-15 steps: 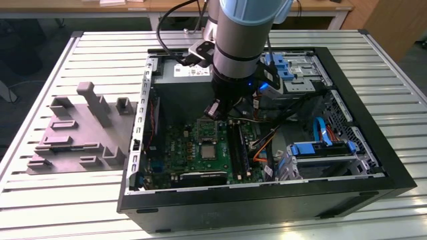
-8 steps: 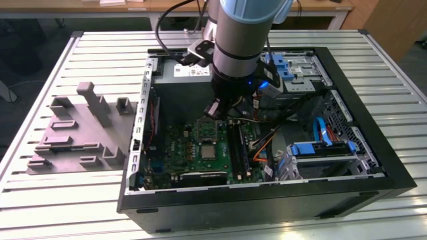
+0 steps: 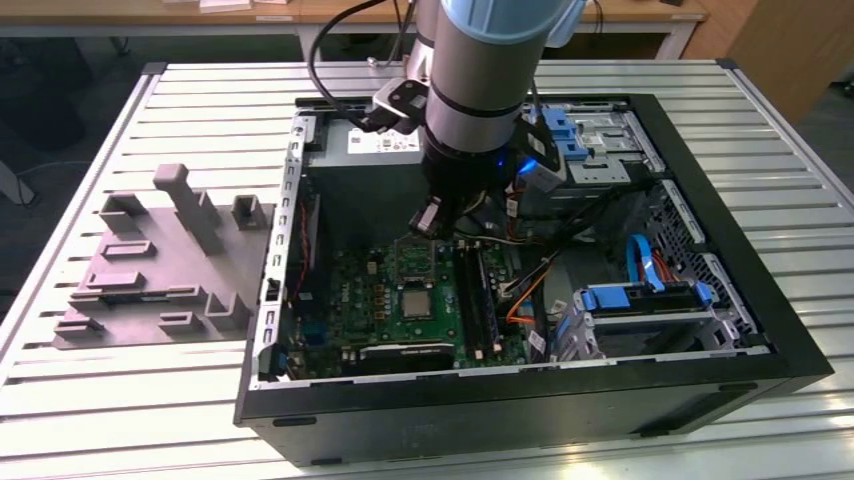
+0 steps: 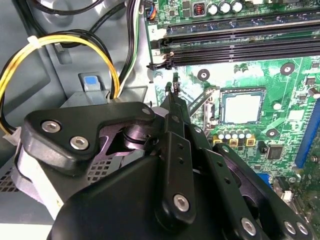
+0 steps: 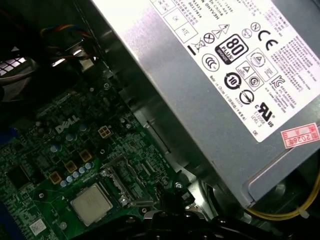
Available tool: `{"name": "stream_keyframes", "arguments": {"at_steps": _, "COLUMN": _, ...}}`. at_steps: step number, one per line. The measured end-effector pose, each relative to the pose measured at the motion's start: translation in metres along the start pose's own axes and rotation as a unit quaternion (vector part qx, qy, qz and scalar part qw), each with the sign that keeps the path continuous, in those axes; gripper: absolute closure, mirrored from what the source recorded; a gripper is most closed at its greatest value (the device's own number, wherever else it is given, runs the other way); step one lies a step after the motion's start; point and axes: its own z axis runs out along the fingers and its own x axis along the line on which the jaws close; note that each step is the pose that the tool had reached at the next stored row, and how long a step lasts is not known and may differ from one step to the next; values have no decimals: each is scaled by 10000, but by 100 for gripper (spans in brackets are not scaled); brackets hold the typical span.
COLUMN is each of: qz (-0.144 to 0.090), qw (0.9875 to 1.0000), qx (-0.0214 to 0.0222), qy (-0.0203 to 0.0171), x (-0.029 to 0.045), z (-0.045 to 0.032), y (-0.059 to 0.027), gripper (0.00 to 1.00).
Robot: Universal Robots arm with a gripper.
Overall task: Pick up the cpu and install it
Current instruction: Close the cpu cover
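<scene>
Black gripper [image 4: 175, 92] fingers are pressing together, holding nothing, hovering over the green board [image 4: 280, 125]; the cpu [image 4: 242, 108] is sitting in its socket just beside the fingertips.

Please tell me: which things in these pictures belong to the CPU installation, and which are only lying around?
For the job:
cpu, lying flat on the green motherboard
gripper, above the board beside it

Just around:
grey power supply box
grey moulded tray, outside the case
blue drive cage
memory slots
</scene>
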Motion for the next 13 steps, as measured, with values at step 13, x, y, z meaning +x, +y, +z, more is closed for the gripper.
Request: {"name": "stream_keyframes", "arguments": {"at_steps": 13, "qz": -63, "qw": 10000, "qx": -30, "qy": 26, "x": 2, "z": -46, "y": 13, "gripper": 89}}
